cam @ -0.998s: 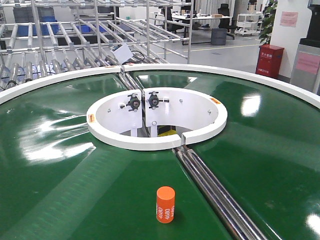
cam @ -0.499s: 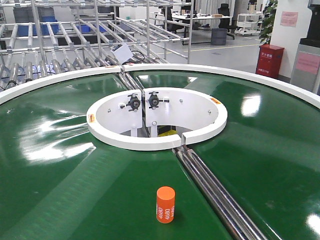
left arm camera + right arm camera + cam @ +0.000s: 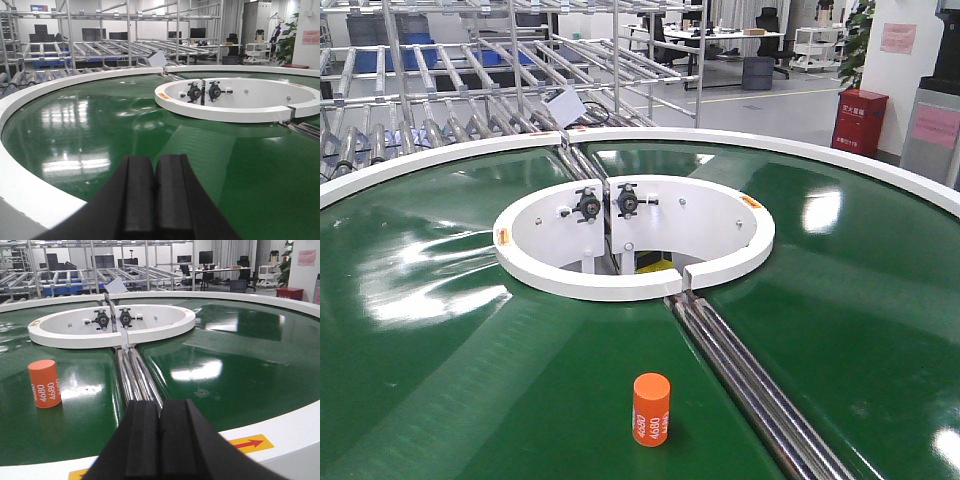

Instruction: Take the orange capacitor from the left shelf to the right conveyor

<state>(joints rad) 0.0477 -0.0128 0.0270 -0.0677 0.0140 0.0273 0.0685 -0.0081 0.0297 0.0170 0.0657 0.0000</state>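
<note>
With both sets of black pads pressed flat together and nothing between them, right pincer (image 3: 160,432) parked low over the white outer rim of the right conveyor (image 3: 280,430), pointing across the belt toward the white central ring (image 3: 165,325). Closed and empty too, left pincer (image 3: 154,192), hovering just inside the rim on its own side, looking over bare glossy green.

Outward from the right pincer: steel rails (image 3: 132,375) running straight ahead from between the pads to the ring; yellow red-arrow sticker (image 3: 247,443) on the rim just to the right. Ahead and well to the left of those rails, apart from the pads, the orange capacitor (image 3: 44,383), standing upright on the belt, long axis vertical, white "4680" printed on its side. In the front view, same cylinder (image 3: 651,408) just left of the rails, between the ring and the near edge, free of any grip.

Absent from the left wrist view, so probably off to that camera's right; nearer arm judged to be the right, though only loosely. Already on the conveyor and clear of the left shelf (image 3: 430,110), whose steel rollers sit behind the far rim. Task judged essentially complete; should a regrasp be wanted, a leftward reach with jaws opened wide to span the upright body.
</note>
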